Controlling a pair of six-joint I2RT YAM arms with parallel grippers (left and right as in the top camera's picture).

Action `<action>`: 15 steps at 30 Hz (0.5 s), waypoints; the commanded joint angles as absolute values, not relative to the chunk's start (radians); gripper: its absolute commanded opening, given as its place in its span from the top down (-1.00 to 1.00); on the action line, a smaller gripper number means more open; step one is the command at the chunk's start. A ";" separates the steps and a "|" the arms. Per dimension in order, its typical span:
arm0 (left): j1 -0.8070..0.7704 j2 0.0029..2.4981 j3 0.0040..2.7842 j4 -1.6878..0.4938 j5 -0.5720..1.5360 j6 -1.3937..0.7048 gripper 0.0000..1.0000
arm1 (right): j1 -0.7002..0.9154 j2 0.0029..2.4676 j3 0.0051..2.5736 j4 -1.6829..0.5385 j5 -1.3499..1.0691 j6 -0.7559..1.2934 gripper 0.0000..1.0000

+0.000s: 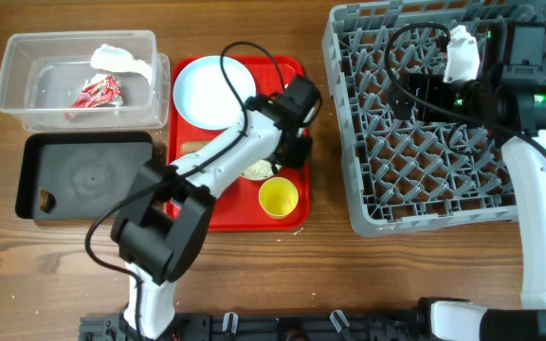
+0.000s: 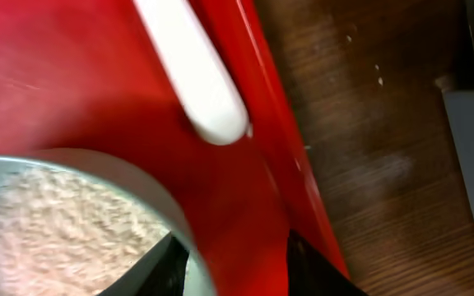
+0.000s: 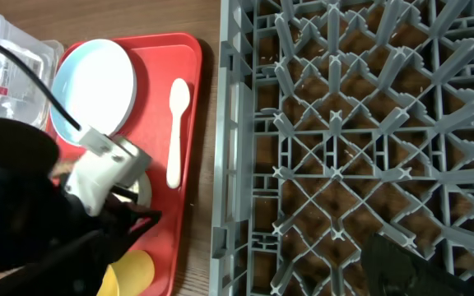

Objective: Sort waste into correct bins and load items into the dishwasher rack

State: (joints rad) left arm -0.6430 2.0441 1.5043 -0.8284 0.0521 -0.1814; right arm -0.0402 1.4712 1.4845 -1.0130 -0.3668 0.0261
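Note:
My left gripper (image 1: 288, 152) (image 2: 235, 267) is open low over the red tray, its fingers on either side of the rim of a pale greenish-white bowl (image 1: 258, 170) (image 2: 97, 177) that holds loose white rice (image 2: 48, 222). The white plastic spoon (image 2: 196, 74) (image 3: 175, 131) lies just beyond it. The pale blue plate (image 1: 211, 92) (image 3: 93, 86) and the yellow cup (image 1: 279, 197) (image 3: 126, 275) are on the tray. My right gripper (image 1: 409, 95) (image 3: 247, 255) hovers open and empty over the grey dishwasher rack (image 1: 434, 180) (image 3: 344, 123). The small blue bowl is out of view.
The clear tub (image 1: 17, 85) at far left holds the red wrapper (image 1: 96, 93) and white tissue (image 1: 121, 62). The black tub (image 1: 88, 175) below it holds a small brown chunk (image 1: 45, 199). The red tray (image 1: 297, 71) lies between tubs and rack. A few rice grains (image 2: 377, 78) lie on the table.

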 commanded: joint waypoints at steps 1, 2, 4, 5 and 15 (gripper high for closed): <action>-0.653 2.076 1.508 -0.826 -0.019 -0.237 0.42 | -0.039 1.482 1.480 -1.010 -0.387 0.037 -1.00; -0.651 2.076 1.509 -0.825 -0.041 -0.252 0.49 | -0.039 1.482 1.480 -1.010 -0.387 0.038 -0.99; -0.652 2.076 1.509 -0.825 -0.047 -0.257 0.65 | -0.039 1.482 1.480 -1.010 -0.387 0.037 -1.00; -0.652 2.076 1.509 -0.825 -0.047 -0.259 0.75 | -0.039 1.482 1.480 -1.010 -0.387 0.037 -0.99; -0.644 1.996 1.620 -0.910 -0.054 -0.353 0.92 | -0.039 1.482 1.480 -1.010 -0.387 0.037 -0.99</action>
State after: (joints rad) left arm -0.6521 2.0605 1.5574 -0.8886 -0.0628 -0.2913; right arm -0.0402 1.4712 1.4845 -1.0130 -0.3668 0.0261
